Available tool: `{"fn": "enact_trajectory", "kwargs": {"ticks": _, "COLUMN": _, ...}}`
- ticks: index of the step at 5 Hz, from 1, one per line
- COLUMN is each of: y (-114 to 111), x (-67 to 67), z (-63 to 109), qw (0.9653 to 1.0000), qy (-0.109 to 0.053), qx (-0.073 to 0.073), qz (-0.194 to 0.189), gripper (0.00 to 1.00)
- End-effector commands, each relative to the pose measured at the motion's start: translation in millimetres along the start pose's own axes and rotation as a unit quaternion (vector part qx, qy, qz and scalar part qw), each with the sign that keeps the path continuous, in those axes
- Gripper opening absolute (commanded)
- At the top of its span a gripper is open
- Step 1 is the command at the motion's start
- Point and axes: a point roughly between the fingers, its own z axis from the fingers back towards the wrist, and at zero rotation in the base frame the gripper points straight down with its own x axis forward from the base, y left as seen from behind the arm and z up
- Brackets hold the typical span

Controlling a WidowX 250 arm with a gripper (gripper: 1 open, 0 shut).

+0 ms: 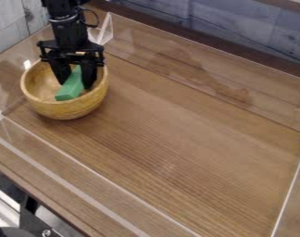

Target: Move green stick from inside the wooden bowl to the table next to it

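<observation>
With the green stick (72, 87) yet to leave the wooden bowl (65, 95), the gripper (73, 78) is pinched shut on it, w/ lift-out & placement on the table (190, 130) left.

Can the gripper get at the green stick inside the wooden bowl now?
Probably yes: the gripper is down inside the wooden bowl, shut at the green stick, and nothing blocks it from above.
</observation>
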Motion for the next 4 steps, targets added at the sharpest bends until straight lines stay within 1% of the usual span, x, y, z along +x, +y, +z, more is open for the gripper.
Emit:
{"fn": "enact_trajectory", "kwargs": {"ticks": 1, "y": -2, "x": 11.7, "z": 32.8, "qw": 0.9988, "qy": -0.049, "qx": 0.008, "qz": -0.002, "gripper": 0.0}}
{"fn": "enact_trajectory", "kwargs": {"ticks": 4, "y": -11, "x": 11.4, "z": 44.7, "qw": 0.9988, "qy": -0.048, "qx": -0.005, "qz": 0.004, "gripper": 0.0}}
